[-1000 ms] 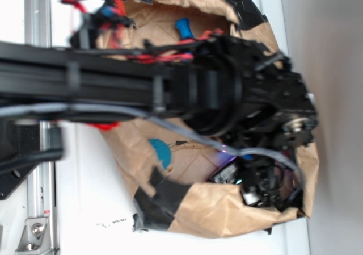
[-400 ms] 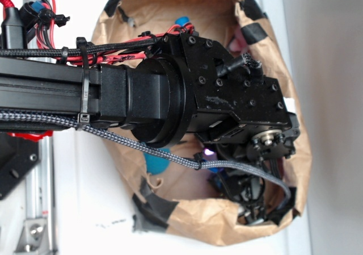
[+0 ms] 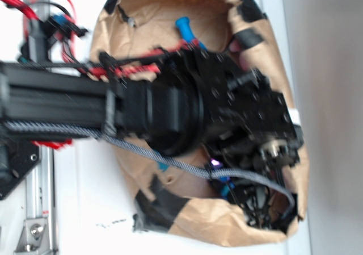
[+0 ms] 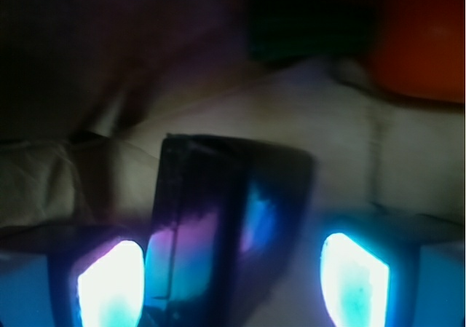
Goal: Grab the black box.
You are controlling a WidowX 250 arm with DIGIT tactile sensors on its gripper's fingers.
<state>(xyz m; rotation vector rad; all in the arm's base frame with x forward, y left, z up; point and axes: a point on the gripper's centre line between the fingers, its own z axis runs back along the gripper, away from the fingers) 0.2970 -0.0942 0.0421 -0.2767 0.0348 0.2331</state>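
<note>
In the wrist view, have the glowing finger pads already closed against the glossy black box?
No: the glossy black box sits between the two glowing finger pads, with a clear gap on the right side.

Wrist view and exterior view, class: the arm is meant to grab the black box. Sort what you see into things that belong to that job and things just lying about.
Belongs to the job:
- the black box, between the lit jaws
- the gripper, jaws apart on either side of the box

Just lying about:
- the orange object, beyond the box
- the blue object, at the far end
- the paper bag with black tape patches
</note>
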